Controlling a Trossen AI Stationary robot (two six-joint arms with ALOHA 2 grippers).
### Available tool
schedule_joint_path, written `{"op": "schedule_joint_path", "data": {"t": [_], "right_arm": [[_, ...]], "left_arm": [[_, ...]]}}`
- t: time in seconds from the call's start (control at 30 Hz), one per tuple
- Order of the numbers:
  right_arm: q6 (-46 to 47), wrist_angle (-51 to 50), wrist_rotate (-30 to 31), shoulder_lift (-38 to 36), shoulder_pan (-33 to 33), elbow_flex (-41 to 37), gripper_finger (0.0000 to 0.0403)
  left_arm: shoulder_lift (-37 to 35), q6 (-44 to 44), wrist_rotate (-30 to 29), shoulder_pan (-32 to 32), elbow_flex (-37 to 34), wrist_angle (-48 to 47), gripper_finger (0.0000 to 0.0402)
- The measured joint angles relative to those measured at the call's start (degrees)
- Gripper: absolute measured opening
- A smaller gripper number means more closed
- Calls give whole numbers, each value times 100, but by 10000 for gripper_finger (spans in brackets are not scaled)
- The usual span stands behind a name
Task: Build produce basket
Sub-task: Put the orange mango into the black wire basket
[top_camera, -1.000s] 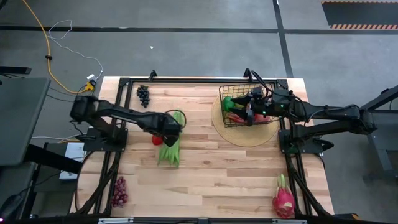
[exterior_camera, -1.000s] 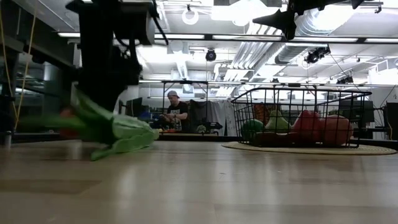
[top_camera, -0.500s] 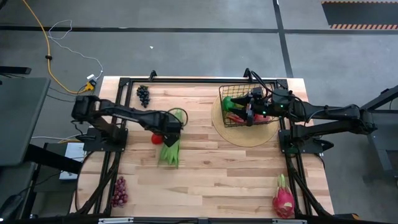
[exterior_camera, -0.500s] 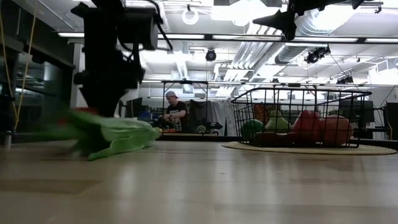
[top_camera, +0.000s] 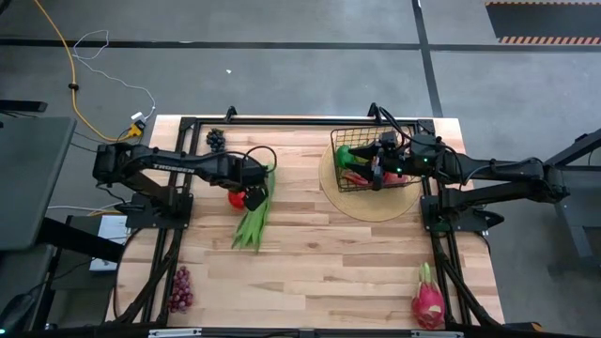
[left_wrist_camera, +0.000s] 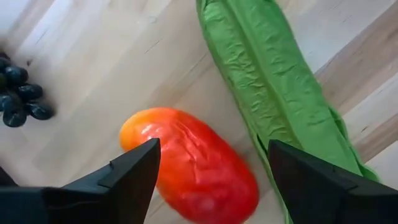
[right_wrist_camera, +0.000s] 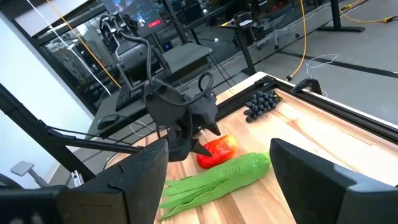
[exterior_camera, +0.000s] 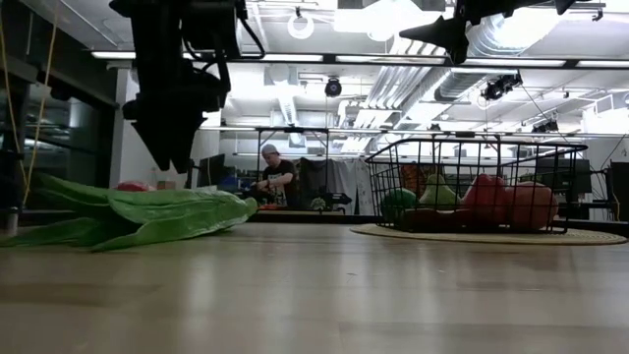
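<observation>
Left gripper (top_camera: 252,188) over the pepper (top_camera: 237,198)

Its fingers are spread above the red pepper, which lies just beside the long leafy green vegetable (top_camera: 251,218). Farther off, the basket (top_camera: 373,160) holds produce; the right gripper (top_camera: 380,161) hovers there, fingers apart.

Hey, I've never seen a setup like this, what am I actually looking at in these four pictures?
This is a two-armed robot at a wooden table. One picture looks straight down, one sits at table height, and two come from cameras on the wrists. The left gripper, open and empty, hangs over a red pepper beside a long leafy green vegetable. The right gripper, also open, waits over the black wire basket, which stands on a round tan mat and already holds some produce. Dark grapes, reddish grapes and a pink dragon fruit lie loose on the table. A person is in the room behind.
</observation>
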Motion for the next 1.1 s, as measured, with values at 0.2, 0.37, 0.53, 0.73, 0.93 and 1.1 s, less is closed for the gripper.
{"op": "schedule_joint_path", "data": {"t": [0.2, 0.37, 0.53, 0.73, 0.93, 1.1], "right_arm": [[129, -2, 1, 0, 2, -2, 273], [159, -2, 2, 0, 2, 0, 273], [223, -1, 2, 0, 2, -1, 273], [303, -62, 0, 0, 2, -2, 273], [271, -129, 2, 0, 2, -2, 273], [264, -131, 4, 0, 2, -2, 273]], "left_arm": [[-18, -381, 135, 206, -281, -84, 287], [-294, -1216, 350, 290, -785, -135, 287], [-879, -2177, 280, 238, -1252, 244, 287], [-1123, -2743, 279, 318, -1807, 683, 287], [-1123, -2848, 321, 472, -2160, 1164, 287], [-1123, -2749, 438, 587, -2319, 1740, 281]]}}
